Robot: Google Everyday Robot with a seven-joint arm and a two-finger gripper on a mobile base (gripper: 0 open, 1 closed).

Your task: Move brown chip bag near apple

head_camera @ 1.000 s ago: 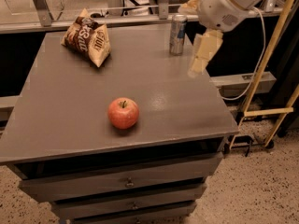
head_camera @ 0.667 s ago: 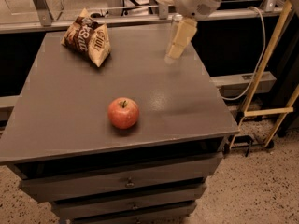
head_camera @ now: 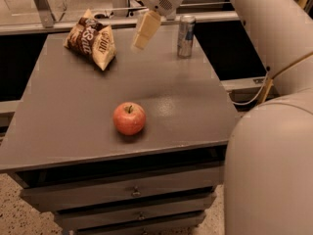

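- Grey cabinet top (head_camera: 186, 106) is seen with drawers (head_camera: 132, 192) below its front edge.
- White robot arm (head_camera: 274, 170) is seen filling the right side and reaching over the back edge.
- brown chip bag (head_camera: 91, 39) is laid at the back-left corner, well apart from the apple and untouched.
- gripper (head_camera: 143, 35) is hung in the air over the back of the top, between bag and can, touching neither. Spread or pressed together: spread.
- apple (head_camera: 129, 118) is set near front centre, stem up.
- Silver can (head_camera: 186, 35) is stood upright at back right.
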